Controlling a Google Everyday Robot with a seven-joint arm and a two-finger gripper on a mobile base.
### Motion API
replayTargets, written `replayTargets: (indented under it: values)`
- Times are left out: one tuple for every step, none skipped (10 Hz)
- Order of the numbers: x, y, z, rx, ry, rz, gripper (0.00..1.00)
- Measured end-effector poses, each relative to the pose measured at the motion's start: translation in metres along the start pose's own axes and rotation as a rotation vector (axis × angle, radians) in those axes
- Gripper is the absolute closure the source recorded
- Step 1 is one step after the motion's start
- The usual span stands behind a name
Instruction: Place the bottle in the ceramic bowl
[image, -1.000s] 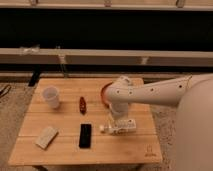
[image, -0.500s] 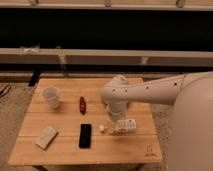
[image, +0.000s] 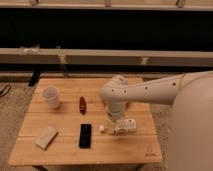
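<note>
pincer (image: 113, 127): I see it a little above the counter (image: 65, 150), at 3 o'clock of the black slab (image: 85, 135).
bottle (image: 127, 124): lying flat, just beside my pincer, at its 3 o'clock.

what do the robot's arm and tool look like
The arm is a thick, smooth, cream-white shell with rounded segments and a bulbous joint marked by a few small dark spots. No loose cables or lettering show. It narrows to a pale wrist and the tool, also pale, which is low over the wooden table near the bottle.
</note>
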Motion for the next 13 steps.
replayTargets:
  values:
    - [0.0,0.0,0.0,-0.007,-0.007,0.0,0.35]
    - [0.0,0.003,0.001,-0.014,-0.028,-0.014,0.35]
    - [0.0,0.006,0.002,-0.02,-0.104,-0.056,0.35]
    - [0.002,0.005,0.004,-0.017,-0.167,-0.081,0.35]
    - [0.001,0.007,0.006,-0.017,-0.195,-0.102,0.35]
    - [0.0,0.007,0.01,-0.014,-0.211,-0.121,0.35]
    - [-0.002,0.007,0.014,-0.01,-0.223,-0.138,0.35]
    - [-0.003,0.005,0.017,0.0,-0.227,-0.148,0.35]
    - [-0.005,0.001,0.018,0.012,-0.23,-0.154,0.35]
    - [-0.007,-0.005,0.019,0.029,-0.228,-0.155,0.35]
    - [-0.007,-0.01,0.019,0.043,-0.223,-0.155,0.35]
    - [-0.009,-0.015,0.017,0.056,-0.221,-0.158,0.35]
    - [-0.011,-0.023,0.014,0.078,-0.218,-0.161,0.35]
